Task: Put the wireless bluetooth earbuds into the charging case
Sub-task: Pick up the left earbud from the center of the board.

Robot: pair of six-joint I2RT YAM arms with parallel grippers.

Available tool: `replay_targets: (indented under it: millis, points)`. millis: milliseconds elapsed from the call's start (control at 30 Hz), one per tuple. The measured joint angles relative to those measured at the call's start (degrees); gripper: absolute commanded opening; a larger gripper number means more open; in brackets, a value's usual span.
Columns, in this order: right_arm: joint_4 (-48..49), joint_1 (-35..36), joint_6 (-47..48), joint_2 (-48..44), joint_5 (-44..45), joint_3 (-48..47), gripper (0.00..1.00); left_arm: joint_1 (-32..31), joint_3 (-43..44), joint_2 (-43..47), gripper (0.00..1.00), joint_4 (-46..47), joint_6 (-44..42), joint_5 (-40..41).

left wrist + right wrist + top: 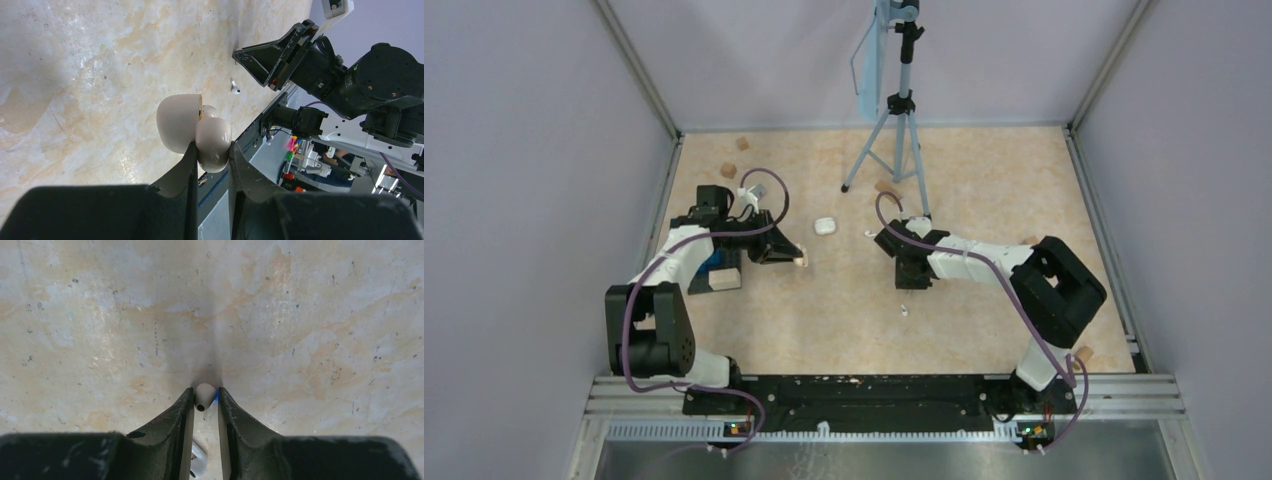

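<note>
My left gripper (211,150) is shut on an open white charging case (212,135), its lid (177,122) swung to the left, and holds it above the table; in the top view this gripper (794,258) is left of centre. My right gripper (205,396) is shut on a tiny white earbud (204,395) just above the table; in the top view it (908,283) is right of centre. A second earbud (197,462) lies on the table beneath the right fingers, and it also shows in the top view (904,310) and the left wrist view (234,90).
A closed white case (825,226) lies mid-table. A tripod (894,130) stands at the back. Tan wooden blocks lie at the back left (727,168), by the tripod (884,186), beside the left arm (722,283) and at the near right (1084,353).
</note>
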State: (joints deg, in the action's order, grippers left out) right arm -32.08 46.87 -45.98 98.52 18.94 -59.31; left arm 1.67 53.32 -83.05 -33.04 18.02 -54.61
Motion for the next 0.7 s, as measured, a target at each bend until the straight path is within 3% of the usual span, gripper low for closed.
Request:
replay_targets:
  millis: [267,500,700]
  points:
    - [0.92,0.00,0.61,0.02,0.02,-0.17,0.10,-0.07,0.00,0.00,0.00,0.02,0.00,0.00]
    - [2.71,0.00,2.03,0.11,-0.17,-0.76,0.10,-0.17,0.00,0.00,0.00,0.02,-0.02,0.00]
    - [12.44,0.00,8.35,-5.86,-4.46,6.19,0.11,-3.39,-0.02,-1.77,0.00,0.07,-0.11,-1.33]
